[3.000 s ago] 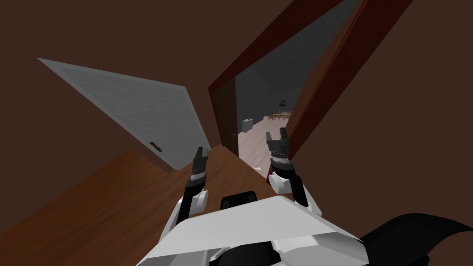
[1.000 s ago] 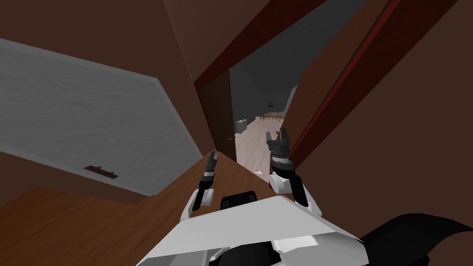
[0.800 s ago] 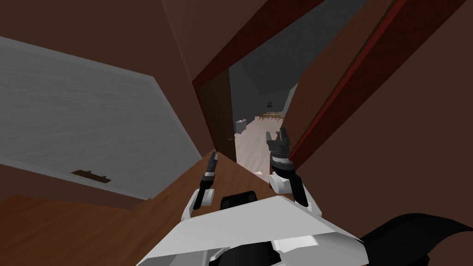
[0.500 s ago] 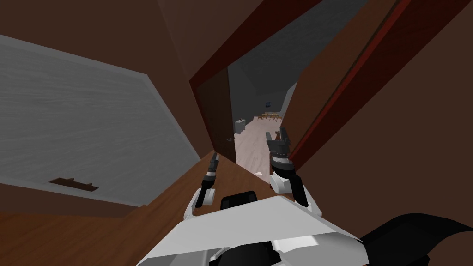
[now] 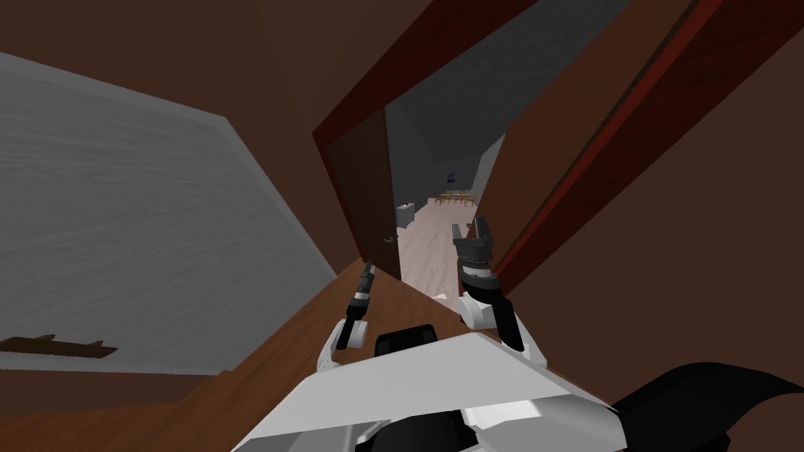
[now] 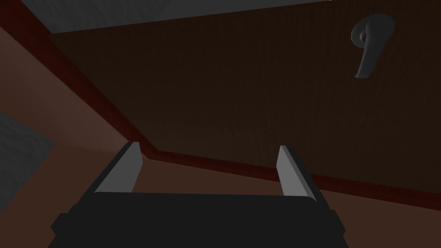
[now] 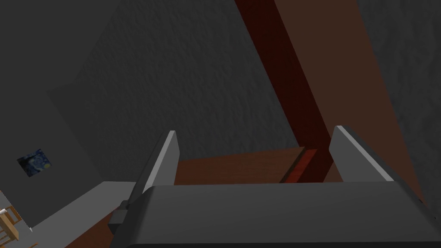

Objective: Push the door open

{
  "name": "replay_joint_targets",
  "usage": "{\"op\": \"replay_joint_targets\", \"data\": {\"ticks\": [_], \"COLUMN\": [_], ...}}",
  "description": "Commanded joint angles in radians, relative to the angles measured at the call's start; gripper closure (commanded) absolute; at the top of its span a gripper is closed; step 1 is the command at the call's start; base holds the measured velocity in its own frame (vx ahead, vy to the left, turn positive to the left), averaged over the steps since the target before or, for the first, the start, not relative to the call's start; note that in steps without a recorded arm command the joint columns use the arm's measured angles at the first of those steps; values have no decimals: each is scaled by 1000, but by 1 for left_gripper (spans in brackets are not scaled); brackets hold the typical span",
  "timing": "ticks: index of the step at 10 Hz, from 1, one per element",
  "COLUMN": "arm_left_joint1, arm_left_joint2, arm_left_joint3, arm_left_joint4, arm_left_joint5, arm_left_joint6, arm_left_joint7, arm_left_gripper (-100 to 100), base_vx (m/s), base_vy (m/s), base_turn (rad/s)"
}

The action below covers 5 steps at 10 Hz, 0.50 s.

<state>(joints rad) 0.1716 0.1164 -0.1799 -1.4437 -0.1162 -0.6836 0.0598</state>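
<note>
Left gripper (image 6: 209,170) released, fingers spread, aimed at the dark brown door (image 6: 241,94) just ahead; contact hard to tell. Grey lever handle (image 6: 369,43) sits well off to one side of the fingers. Door edges in view. Right gripper (image 7: 254,157) also spread, near the dark red frame (image 7: 284,86).
</note>
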Motion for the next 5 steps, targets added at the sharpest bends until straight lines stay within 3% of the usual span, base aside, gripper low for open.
{"op": "replay_joint_targets", "data": {"ticks": [1, 5], "arm_left_joint1": [-16, -51], "arm_left_joint2": [1, 4], "arm_left_joint3": [-4, -13], "arm_left_joint4": [42, 131], "arm_left_joint5": [0, -1], "arm_left_joint6": [-10, -25], "arm_left_joint7": [9, 30], "arm_left_gripper": [-100, -100], "base_vx": [65, 88], "base_vy": [65, 57], "base_turn": [-92, -85]}}
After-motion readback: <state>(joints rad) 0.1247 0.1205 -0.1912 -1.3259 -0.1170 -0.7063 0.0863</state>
